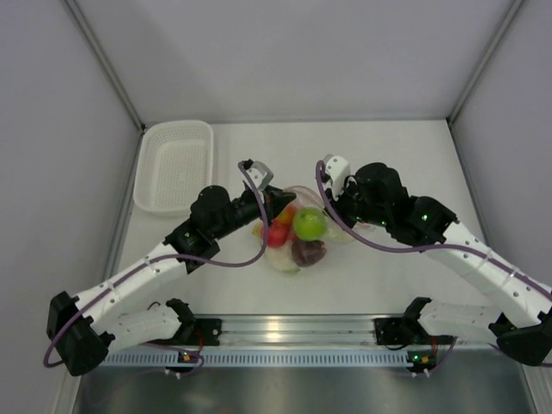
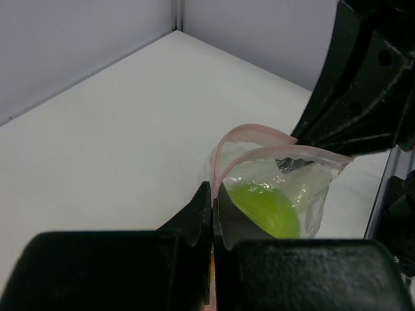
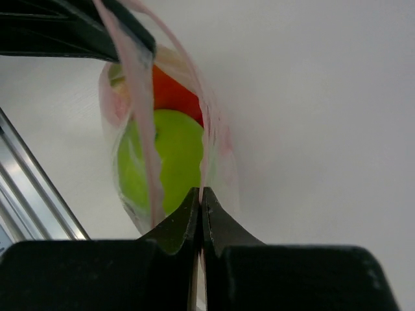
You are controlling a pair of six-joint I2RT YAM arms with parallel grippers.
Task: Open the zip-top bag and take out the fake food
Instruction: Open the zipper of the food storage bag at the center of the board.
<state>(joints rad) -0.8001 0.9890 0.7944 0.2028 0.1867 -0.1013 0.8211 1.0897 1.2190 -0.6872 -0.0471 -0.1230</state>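
The left gripper is being shown with its jaws pressed together, a thin edge of the zip-top bag being pinched between them beside the pinkish zip strip. The right gripper is likewise being shown clamped tight, one lip of that strip being held between its fingertips. The two lips are being held a little apart, so the mouth is being presented as a narrow loop rather than a wide opening.

In the top view the bag is being held near the middle of the table, between the left gripper on its left and the right gripper on its right. Its mouth is being turned toward the far side of the table, and its long axis is being run from there back toward the arm bases. The lower end seems to be resting on the table, though contact cannot be told for certain.

All the fake food in view is being carried inside the bag. A green fruit is being seen nearest the mouth, two reddish pieces just to its left, a dark purple piece below it and a pale piece at the bottom; at least five pieces are thus being counted, and any others behind the crinkled plastic cannot be made out.

One bag and one white basket are being counted; the basket is standing at the far left of the table, well apart from the bag.
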